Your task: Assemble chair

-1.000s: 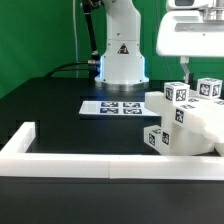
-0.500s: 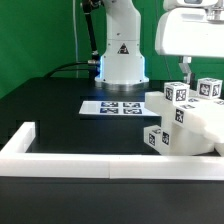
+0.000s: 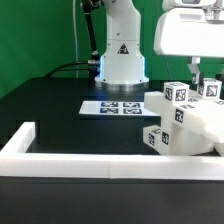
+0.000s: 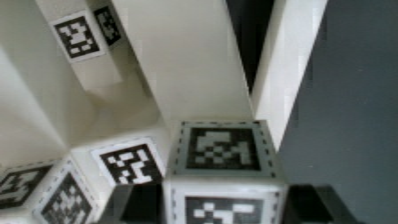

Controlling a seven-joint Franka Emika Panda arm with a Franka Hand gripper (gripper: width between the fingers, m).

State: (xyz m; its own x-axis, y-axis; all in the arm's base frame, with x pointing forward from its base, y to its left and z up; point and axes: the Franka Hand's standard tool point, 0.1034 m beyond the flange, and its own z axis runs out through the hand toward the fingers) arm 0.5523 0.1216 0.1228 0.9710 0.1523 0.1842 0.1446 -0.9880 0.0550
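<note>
My gripper (image 3: 196,72) jaws grasp a square nut on the chair (image 3: 185,125); I advise twisting it to screw it in, without lifting.

The chair (image 3: 185,125) parts look like matte white plastic with smooth faces and printed black-and-white tags. The table (image 3: 60,105) is matte black; the rail (image 3: 60,160) is perhaps white plastic too.

White rounded arm base (image 3: 121,50), black triangle marking, boxy white wrist housing (image 3: 192,35)
</note>
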